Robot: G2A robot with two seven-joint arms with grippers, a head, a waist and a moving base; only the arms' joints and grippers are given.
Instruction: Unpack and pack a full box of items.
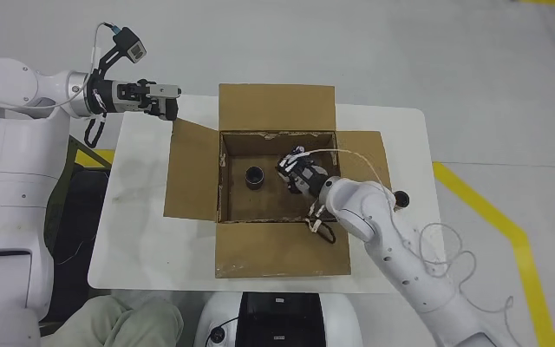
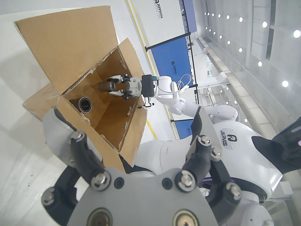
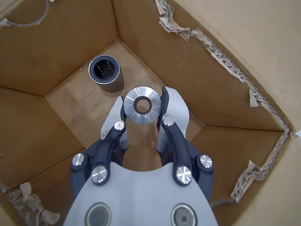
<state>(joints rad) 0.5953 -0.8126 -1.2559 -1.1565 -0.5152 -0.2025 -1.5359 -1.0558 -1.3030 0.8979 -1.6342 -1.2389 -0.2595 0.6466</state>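
Your right pincer [image 3: 142, 105] grips what looks like a metal sleeve [image 3: 151, 98] inside the box [image 1: 277, 252]; your left pincer [image 1: 173, 101] hangs wide open near its flap.

one box [image 1: 279, 249], two metal cylinders [image 1: 254, 178]

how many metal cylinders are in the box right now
2. The standing cylinder is upright on the box floor; the held cylinder is clamped in the right gripper inside the box. Floor under the gripper is visible.
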